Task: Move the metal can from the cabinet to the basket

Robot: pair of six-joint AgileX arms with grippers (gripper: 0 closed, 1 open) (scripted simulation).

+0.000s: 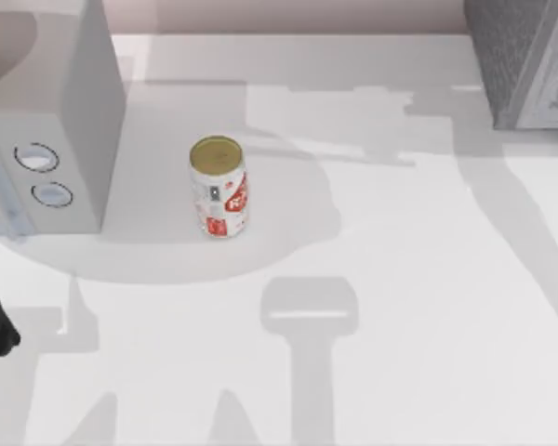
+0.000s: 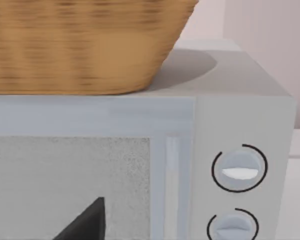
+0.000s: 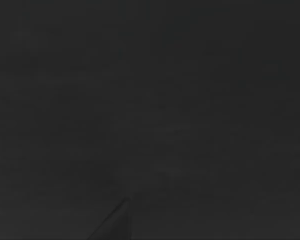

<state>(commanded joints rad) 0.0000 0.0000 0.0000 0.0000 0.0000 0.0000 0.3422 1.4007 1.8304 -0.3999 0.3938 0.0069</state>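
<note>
Metal can (image 1: 220, 189) upright on table (image 1: 400, 297)

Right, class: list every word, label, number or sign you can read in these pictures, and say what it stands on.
Metal can: white label with red patches; a large white letter, perhaps "R", is only partly legible, and the small print is too blurred to read.
White box: two round dials, no readable markings.
Basket and cabinet: no text.
Right wrist view: dark.
</note>
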